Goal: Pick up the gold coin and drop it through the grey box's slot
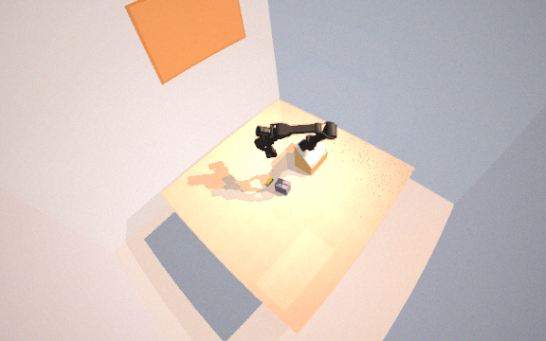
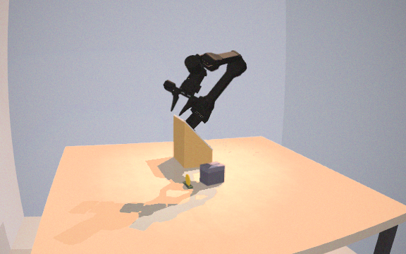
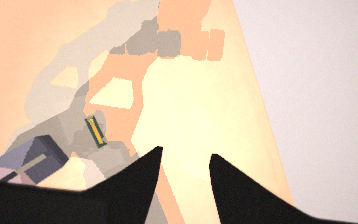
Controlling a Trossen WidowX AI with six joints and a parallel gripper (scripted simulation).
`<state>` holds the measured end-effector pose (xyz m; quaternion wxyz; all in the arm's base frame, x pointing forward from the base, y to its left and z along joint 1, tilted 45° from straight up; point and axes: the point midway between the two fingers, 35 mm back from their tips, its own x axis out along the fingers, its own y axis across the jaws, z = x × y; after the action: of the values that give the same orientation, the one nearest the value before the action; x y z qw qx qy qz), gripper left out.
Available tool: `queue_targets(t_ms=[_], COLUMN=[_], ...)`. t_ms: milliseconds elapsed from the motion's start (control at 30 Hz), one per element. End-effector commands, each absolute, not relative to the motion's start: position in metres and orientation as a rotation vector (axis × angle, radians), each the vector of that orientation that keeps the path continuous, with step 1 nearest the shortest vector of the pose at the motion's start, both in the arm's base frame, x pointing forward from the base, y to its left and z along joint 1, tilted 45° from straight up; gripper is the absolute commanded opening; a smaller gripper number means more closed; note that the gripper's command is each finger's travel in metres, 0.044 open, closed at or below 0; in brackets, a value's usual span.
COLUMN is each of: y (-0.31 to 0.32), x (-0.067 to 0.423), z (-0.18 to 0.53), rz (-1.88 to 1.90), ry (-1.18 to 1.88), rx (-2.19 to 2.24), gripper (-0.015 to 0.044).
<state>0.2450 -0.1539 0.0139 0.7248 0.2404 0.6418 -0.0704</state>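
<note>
Gripper [image 2: 180, 102] hangs high above the middle part of the bench, fingers partly apart with nothing between them, pointing down at open bench beside the coin. Coin [image 2: 187, 179] stands on edge in its green holder [image 2: 188, 185] near mid-bench, just beside the grey box [image 2: 212, 173].

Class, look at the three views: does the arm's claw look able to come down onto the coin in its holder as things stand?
Probably yes. The claw hangs high above the table, part open with nothing in it. The coin stands upright in its holder, beside the box but apart from it, with open space above.
</note>
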Motion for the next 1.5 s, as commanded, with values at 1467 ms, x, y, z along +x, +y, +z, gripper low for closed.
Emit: queue_targets(t_ms=[1467], y=[0.033], x=[0.27], z=[-0.134], rz=[0.702], ry=[1.483], rx=[0.525], gripper=[0.0161])
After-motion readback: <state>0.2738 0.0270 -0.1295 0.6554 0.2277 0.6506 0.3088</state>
